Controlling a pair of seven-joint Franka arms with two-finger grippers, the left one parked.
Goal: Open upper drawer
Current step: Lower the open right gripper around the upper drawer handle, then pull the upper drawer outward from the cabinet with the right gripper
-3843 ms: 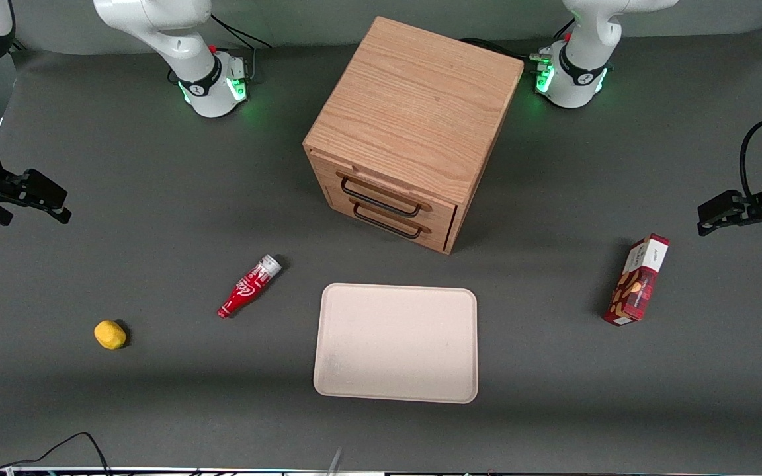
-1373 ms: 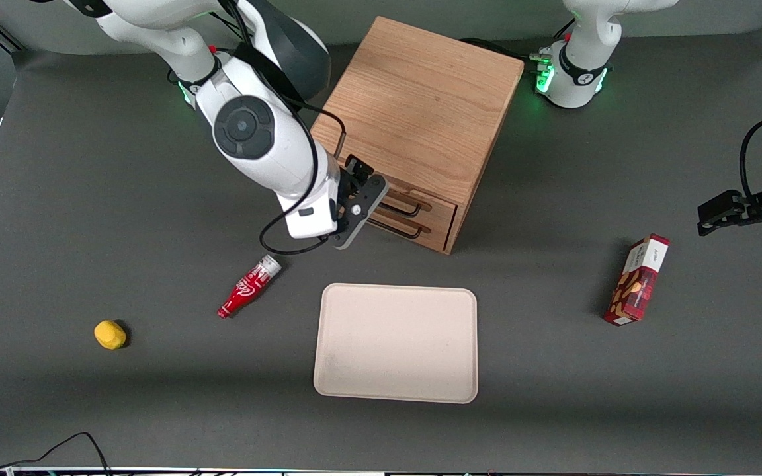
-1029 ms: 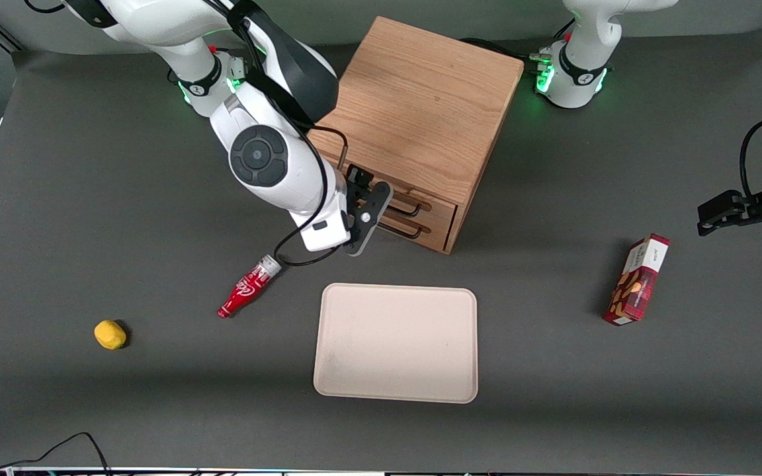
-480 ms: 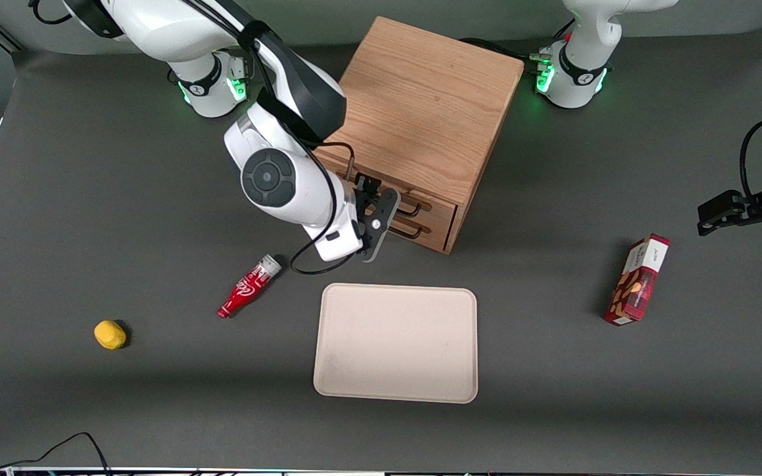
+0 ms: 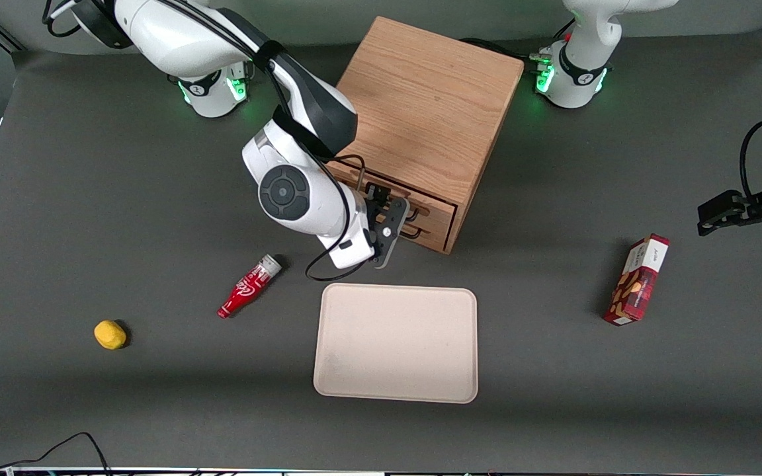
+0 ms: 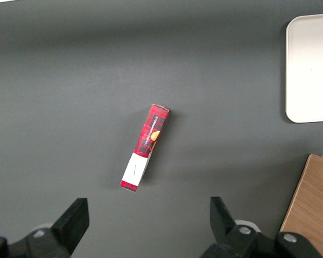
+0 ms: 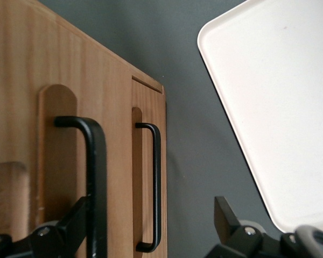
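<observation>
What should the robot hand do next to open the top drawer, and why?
Probably pull back with a finger hooked behind the upper drawer's handle. The gripper is open in front of the cabinet, one finger behind that bar, nothing gripped, and the upper drawer looks slightly open.

I see my gripper (image 5: 391,228) right in front of the oak cabinet (image 5: 421,112), at the upper drawer (image 5: 430,206), which sits slightly open. The beige tray (image 5: 396,342) lies nearer the camera.
</observation>
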